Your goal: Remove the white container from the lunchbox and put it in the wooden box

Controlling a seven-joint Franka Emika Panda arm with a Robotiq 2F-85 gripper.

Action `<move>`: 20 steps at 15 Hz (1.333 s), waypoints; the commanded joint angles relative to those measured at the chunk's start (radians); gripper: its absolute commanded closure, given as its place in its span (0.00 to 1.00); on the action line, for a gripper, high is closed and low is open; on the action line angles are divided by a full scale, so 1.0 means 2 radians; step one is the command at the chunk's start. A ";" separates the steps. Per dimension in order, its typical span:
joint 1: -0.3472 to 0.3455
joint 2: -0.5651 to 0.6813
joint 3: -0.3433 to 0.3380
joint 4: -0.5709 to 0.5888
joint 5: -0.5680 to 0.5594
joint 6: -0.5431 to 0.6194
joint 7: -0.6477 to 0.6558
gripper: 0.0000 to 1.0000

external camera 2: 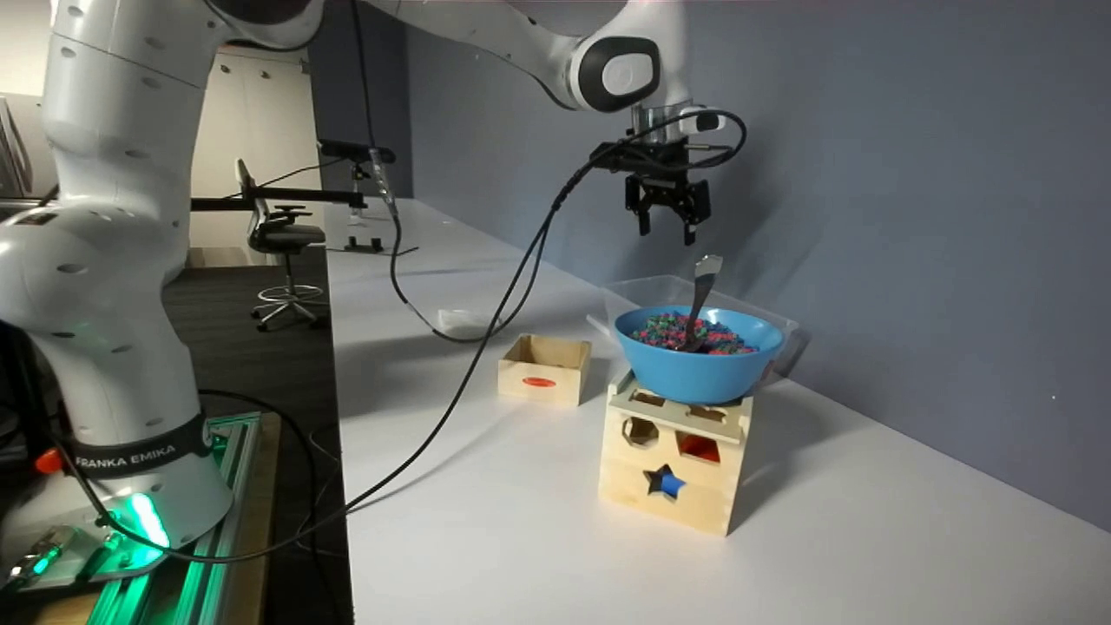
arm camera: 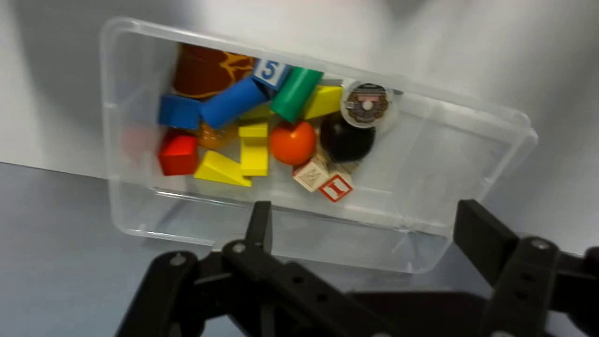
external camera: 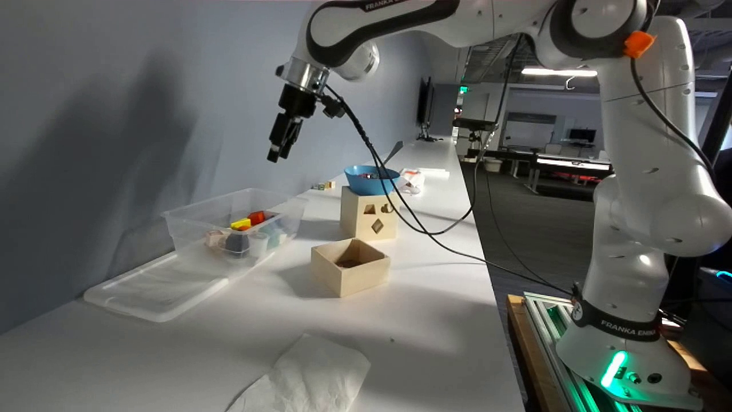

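The lunchbox, a clear plastic tub, stands by the wall; in an exterior view it is mostly behind the bowl. In the wrist view its bare floor shows. The white container, a small cup with a dark round label on top, sits inside it against the long side, touching a black round object; its pale side shows in an exterior view. The wooden box is open-topped on the table, also in an exterior view. My gripper is open, empty, high above the tub.
Several blocks and an orange ball lie in the tub. A flat clear lid lies beside it. A wooden cube bears a blue bowl with an upright utensil. A white cloth lies in front.
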 commanded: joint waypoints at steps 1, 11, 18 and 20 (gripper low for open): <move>-0.024 0.064 0.038 0.087 0.063 -0.079 -0.056 0.00; 0.001 0.122 0.029 0.088 0.017 -0.048 0.010 0.00; 0.022 0.176 0.019 0.097 -0.031 -0.025 0.070 0.00; 0.028 0.179 0.017 0.098 -0.046 -0.017 0.086 0.00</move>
